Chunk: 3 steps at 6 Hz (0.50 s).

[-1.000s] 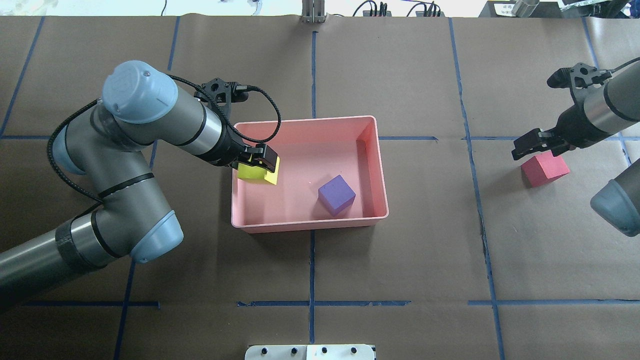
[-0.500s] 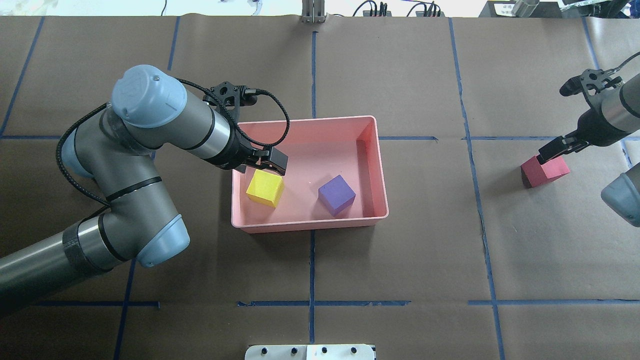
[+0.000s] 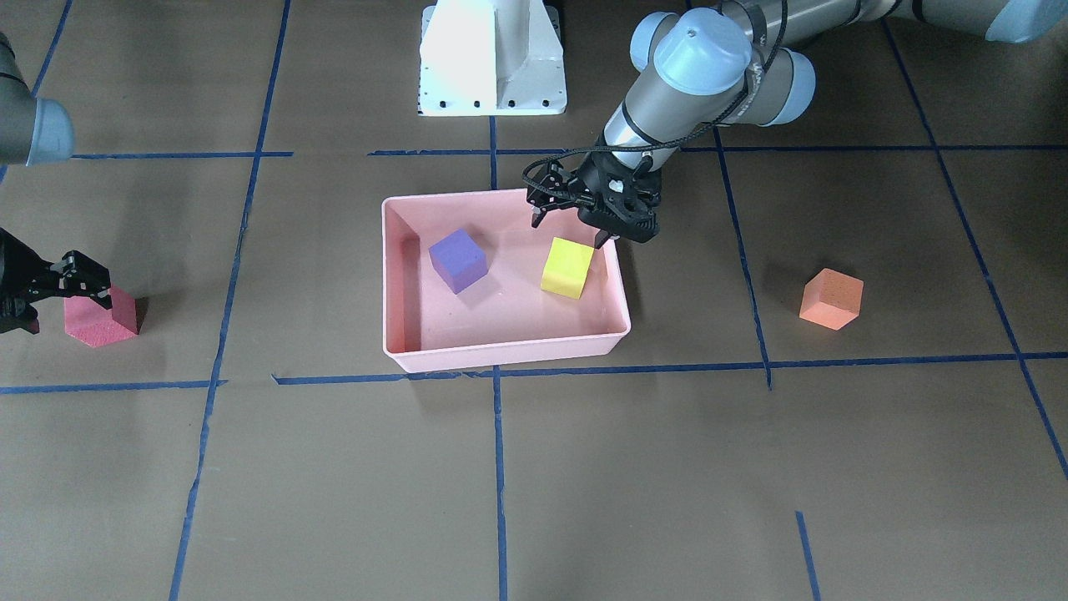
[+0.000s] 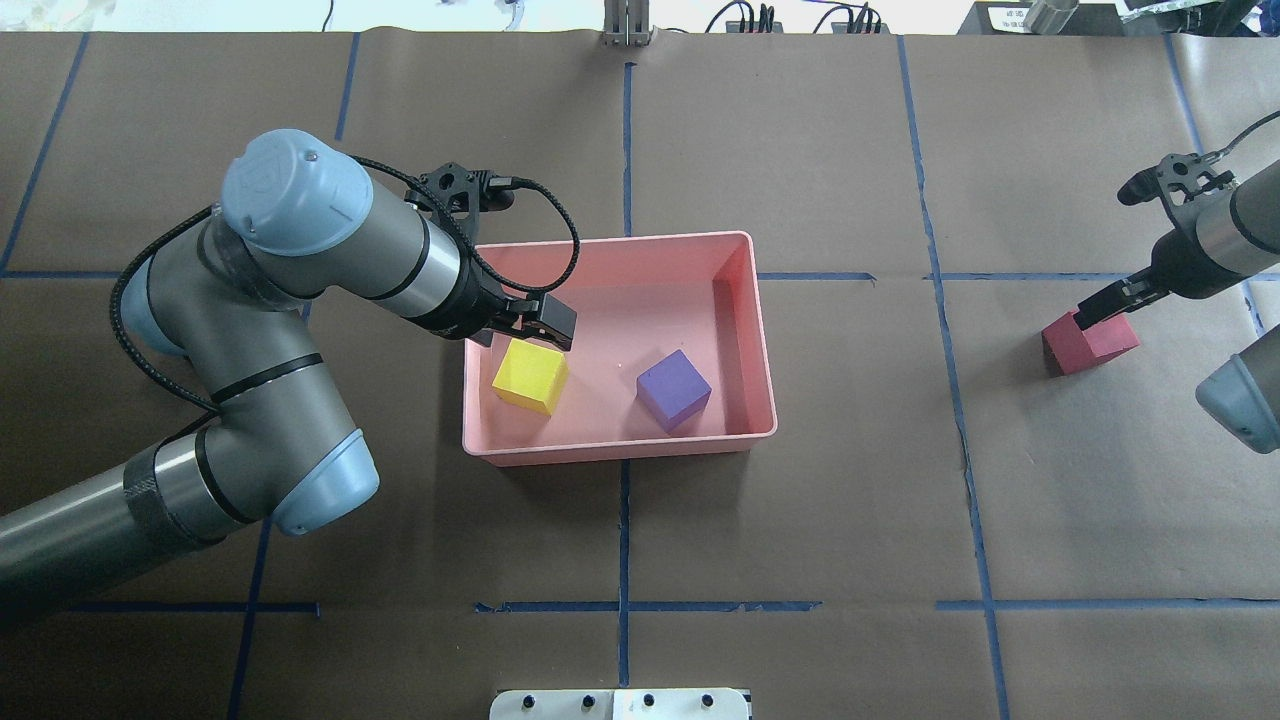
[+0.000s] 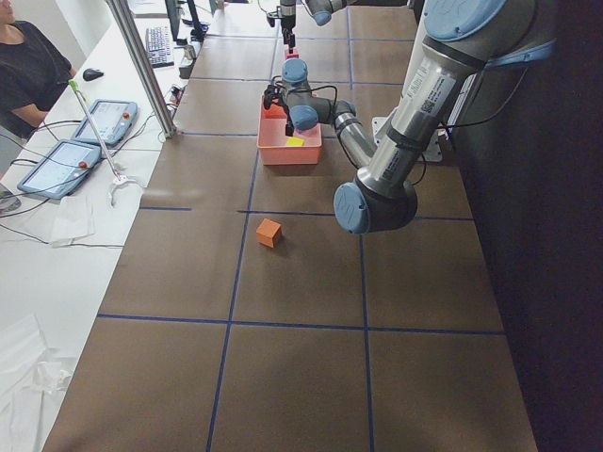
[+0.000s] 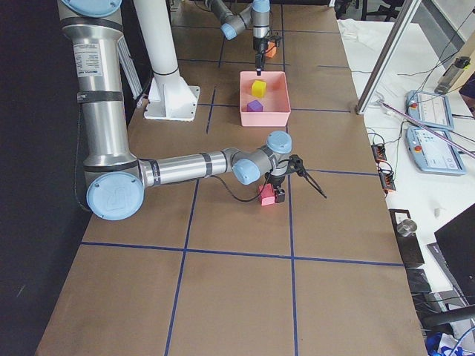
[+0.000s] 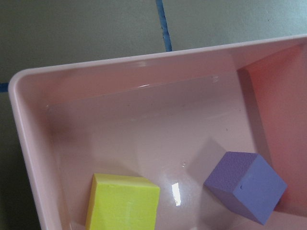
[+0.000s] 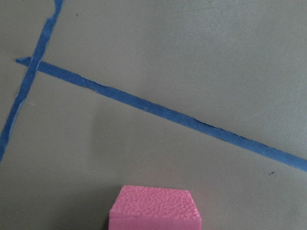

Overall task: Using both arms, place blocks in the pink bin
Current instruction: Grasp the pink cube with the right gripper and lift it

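Note:
The pink bin (image 4: 620, 446) sits mid-table and holds the yellow-green block (image 4: 530, 377) and the purple block (image 4: 673, 389); both also show in the left wrist view (image 7: 122, 203) (image 7: 244, 187). My left gripper (image 4: 540, 326) hovers open and empty just above the yellow-green block, over the bin's left end. The red-pink block (image 4: 1090, 343) lies on the table far right. My right gripper (image 4: 1096, 313) is open and low over it, fingers at its top edge. The orange block (image 3: 830, 299) lies alone on the table on my left side, hidden in the overhead view.
The white pedestal base (image 3: 492, 58) stands on the near side of the bin. Blue tape lines (image 4: 625, 130) cross the brown table cover. An operator (image 5: 28, 66) and tablets (image 5: 104, 118) are at a side desk beyond the table's far edge.
My left gripper opened and let the yellow-green block drop into the bin, then rose slightly. My right gripper moved right and down onto the red-pink block.

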Each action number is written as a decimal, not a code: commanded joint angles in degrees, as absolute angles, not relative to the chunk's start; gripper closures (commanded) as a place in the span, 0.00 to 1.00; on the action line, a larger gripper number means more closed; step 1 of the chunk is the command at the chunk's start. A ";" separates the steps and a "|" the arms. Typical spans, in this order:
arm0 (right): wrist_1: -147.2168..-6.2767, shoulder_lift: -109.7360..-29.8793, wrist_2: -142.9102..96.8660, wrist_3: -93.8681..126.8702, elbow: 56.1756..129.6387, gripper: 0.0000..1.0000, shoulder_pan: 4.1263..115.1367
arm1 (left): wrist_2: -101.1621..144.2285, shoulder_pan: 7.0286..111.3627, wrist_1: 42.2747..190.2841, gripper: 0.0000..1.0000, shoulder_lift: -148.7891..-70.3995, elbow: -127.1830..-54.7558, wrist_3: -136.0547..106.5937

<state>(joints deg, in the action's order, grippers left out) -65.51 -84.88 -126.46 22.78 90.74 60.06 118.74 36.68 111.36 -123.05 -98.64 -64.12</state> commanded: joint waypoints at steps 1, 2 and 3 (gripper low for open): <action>-63.20 -83.76 -127.09 29.00 89.82 0.00 59.07 | 118.83 36.74 111.36 0.00 -122.96 -98.88 -64.95; -63.19 -84.19 -127.00 28.48 89.65 0.00 58.89 | 118.74 36.74 111.36 0.00 -122.96 -98.88 -65.04; -63.37 -84.37 -126.13 28.39 89.47 0.00 57.67 | 118.74 36.74 111.36 0.00 -122.96 -98.88 -65.04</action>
